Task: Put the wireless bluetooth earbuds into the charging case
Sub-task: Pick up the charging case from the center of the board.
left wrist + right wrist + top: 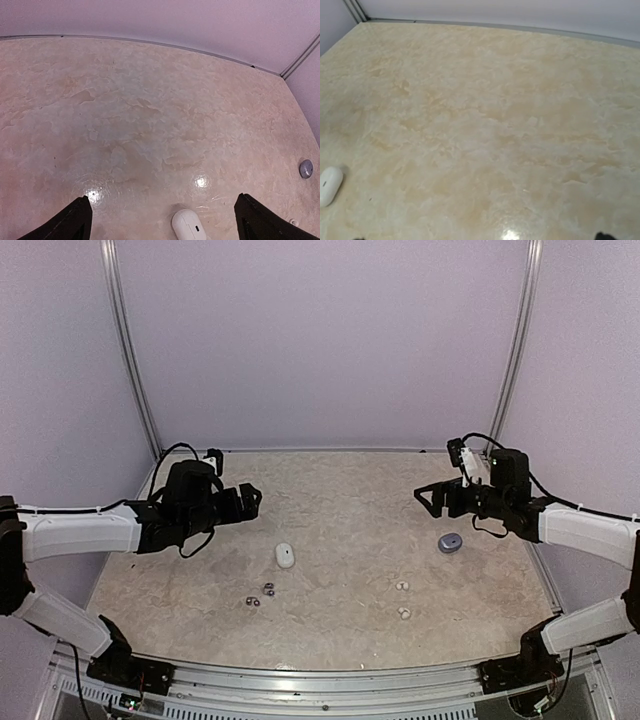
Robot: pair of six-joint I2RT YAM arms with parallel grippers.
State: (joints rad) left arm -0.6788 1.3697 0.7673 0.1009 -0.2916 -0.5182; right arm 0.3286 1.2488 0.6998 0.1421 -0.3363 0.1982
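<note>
As left gripper [255, 502] and right gripper [425, 498] gape, two cases [285, 556] [450, 542], four earbuds [268, 589] [253, 601] [402, 586] [405, 613] lie loose.

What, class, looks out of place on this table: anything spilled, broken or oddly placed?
Nothing looks spilled or broken. One oddity: the two dark earbuds lie nearest the white case, while the two white earbuds lie nearer the grey case, so colours look swapped.

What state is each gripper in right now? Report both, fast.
Left black two-finger gripper: open, holding nothing.
Right black two-finger gripper: open, holding nothing.
</note>
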